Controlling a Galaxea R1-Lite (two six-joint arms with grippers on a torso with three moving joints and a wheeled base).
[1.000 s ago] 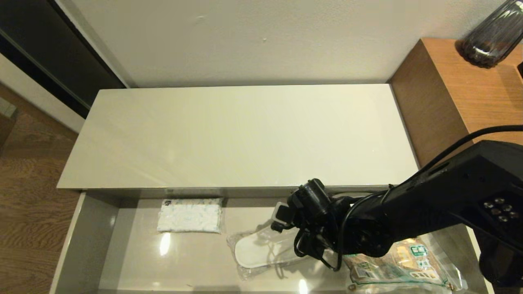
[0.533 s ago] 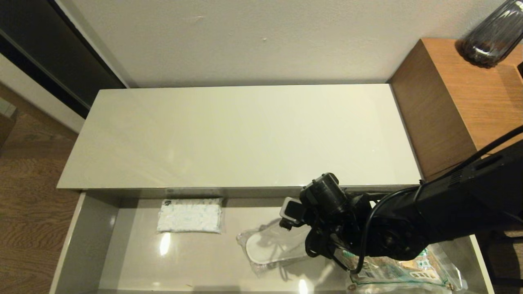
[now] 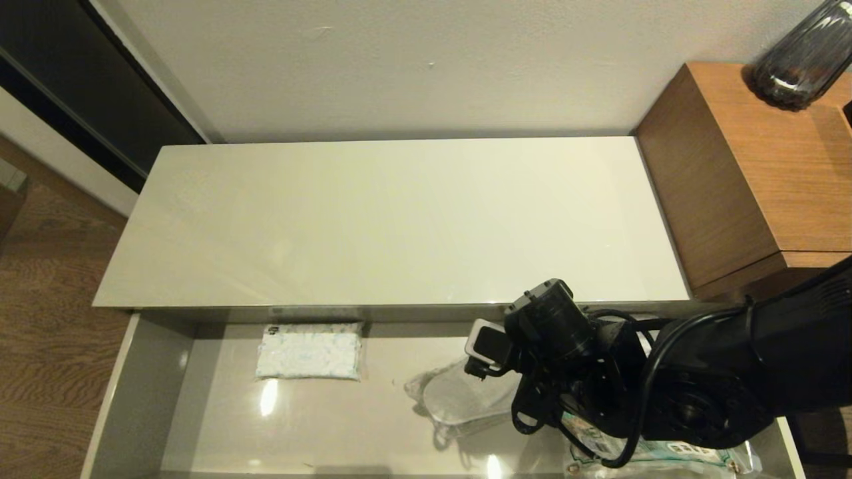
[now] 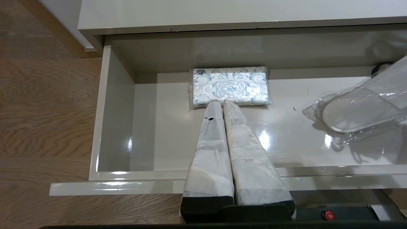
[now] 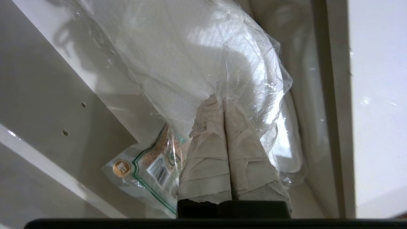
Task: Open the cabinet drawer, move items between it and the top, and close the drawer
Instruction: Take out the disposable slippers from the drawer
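Observation:
The cabinet drawer (image 3: 143, 399) stands pulled out below the top (image 3: 399, 219), which is bare. My right gripper (image 5: 223, 100) is shut on the crinkly plastic of a bagged pair of white slippers (image 3: 459, 399), inside the drawer's right half. The bag (image 5: 190, 63) hangs from the fingertips, its far end low over the drawer floor. A second white slipper shape (image 5: 287, 149) lies below it by the drawer's back wall. My left gripper (image 4: 222, 103) is shut on nothing and hangs over the drawer's front edge (image 4: 127, 187), pointing at the patterned packet.
A small white patterned packet (image 3: 309, 352) lies at the drawer's back left. A brown-and-green printed bag (image 3: 665, 449) lies at the drawer's right, partly under my right arm. The taller brown wood-grain unit (image 3: 752, 166) with a dark glass vase (image 3: 802, 56) adjoins the top's right end.
My right gripper has moved right and upward with the slipper bag in it. The bag has slid right and now hangs more steeply. The packet and the printed bag stayed put.

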